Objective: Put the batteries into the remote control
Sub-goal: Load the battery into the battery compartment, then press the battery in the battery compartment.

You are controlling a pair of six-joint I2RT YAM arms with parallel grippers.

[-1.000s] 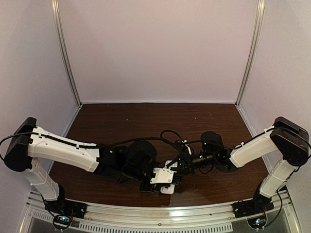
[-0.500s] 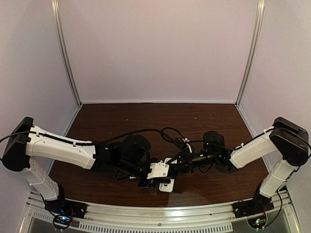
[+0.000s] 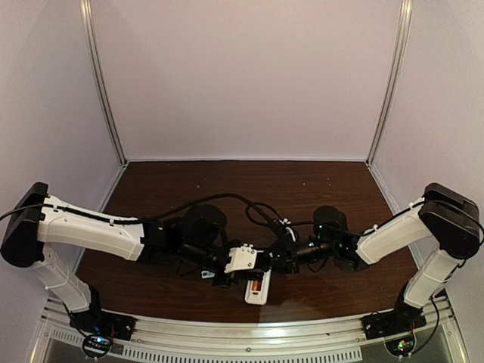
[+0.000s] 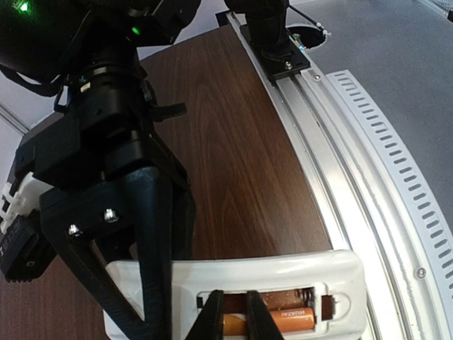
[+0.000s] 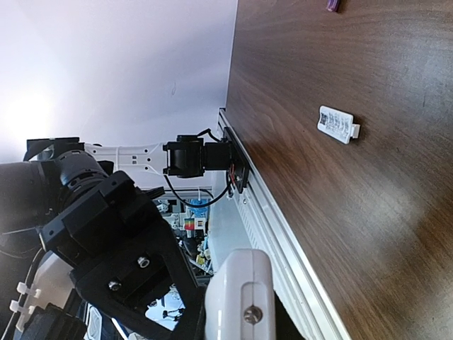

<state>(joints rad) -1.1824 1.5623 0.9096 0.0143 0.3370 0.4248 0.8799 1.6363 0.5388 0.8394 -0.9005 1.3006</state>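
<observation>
Remote control (image 4: 333, 283) is held in the air above the desk (image 4: 226, 142), back side up with the battery recess exposed. Right pincer (image 3: 271, 268) is clamped on one end of the remote. The orange battery (image 4: 283, 322) lies lengthwise in the recess. Left pincer (image 4: 236, 322) is closed to a sliver, tips down on that battery, not wrapped around it. Purple battery (image 5: 331, 4) is loose on the desk, well apart from the remote. Small white cover piece (image 5: 338, 124) lies flat between it and the arms.
</observation>
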